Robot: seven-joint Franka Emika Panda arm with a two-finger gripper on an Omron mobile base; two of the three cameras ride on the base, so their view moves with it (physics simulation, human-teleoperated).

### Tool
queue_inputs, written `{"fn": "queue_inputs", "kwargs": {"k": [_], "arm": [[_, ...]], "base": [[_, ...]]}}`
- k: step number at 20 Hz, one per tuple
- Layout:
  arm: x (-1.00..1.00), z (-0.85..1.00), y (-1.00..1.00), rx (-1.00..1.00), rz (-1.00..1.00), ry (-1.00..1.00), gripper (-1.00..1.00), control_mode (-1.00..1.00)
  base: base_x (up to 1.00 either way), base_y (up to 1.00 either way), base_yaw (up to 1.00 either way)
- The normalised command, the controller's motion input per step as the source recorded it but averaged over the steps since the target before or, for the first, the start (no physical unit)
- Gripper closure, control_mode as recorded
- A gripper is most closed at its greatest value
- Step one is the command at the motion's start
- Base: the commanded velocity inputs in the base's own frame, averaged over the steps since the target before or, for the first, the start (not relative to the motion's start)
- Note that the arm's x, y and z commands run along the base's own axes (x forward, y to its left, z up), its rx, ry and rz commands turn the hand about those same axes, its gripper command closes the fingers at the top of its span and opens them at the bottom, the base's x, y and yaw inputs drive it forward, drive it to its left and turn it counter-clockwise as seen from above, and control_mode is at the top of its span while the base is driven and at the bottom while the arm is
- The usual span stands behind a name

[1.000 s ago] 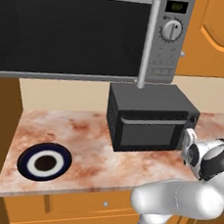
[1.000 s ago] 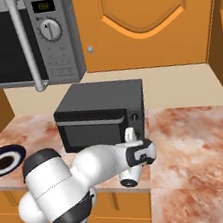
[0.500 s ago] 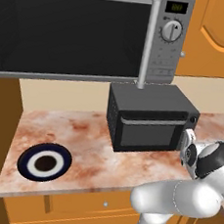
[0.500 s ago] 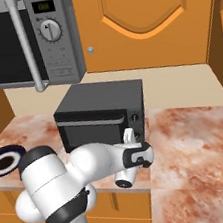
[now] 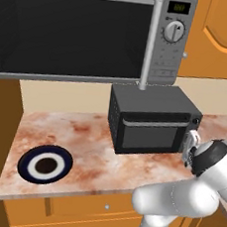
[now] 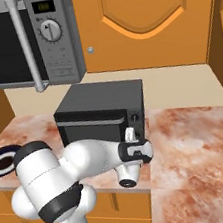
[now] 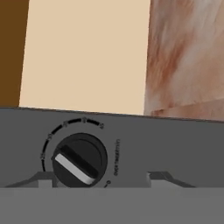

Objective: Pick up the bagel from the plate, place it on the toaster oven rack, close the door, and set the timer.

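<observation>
left base view: toaster oven [image 5: 152, 121] mid-frame on marble worktop [image 5: 86, 147], door [image 5: 153, 132] shut w/ silver bar; plate [image 5: 45, 164] lower left, navy rim, white ring, dark centre. pincer [image 5: 189, 142] at oven's right edge; open or closed, cannot tell.
right base view: microwave [image 6: 47, 37] upper left, green display digits unreadable.
hand view: black timer knob [image 7: 80, 161] w/ silver stripe lower left; dial scale and side lettering too blurred to read.

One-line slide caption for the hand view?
Hand camera close on the toaster oven front, its black timer knob with a silver pointer bar at lower left, counter and wall beyond.
</observation>
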Motion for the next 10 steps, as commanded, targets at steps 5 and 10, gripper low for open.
{"fn": "queue_inputs", "kwargs": {"k": [5,10], "arm": [[-0.01,0.65,-0.77,0.5,0.19,0.0,1.0,-1.0],[0.0,0.57,-0.83,0.32,0.16,-0.07,1.0,-1.0]], "base": [[0.0,0.0,0.0],[0.0,0.0,0.0]]}}
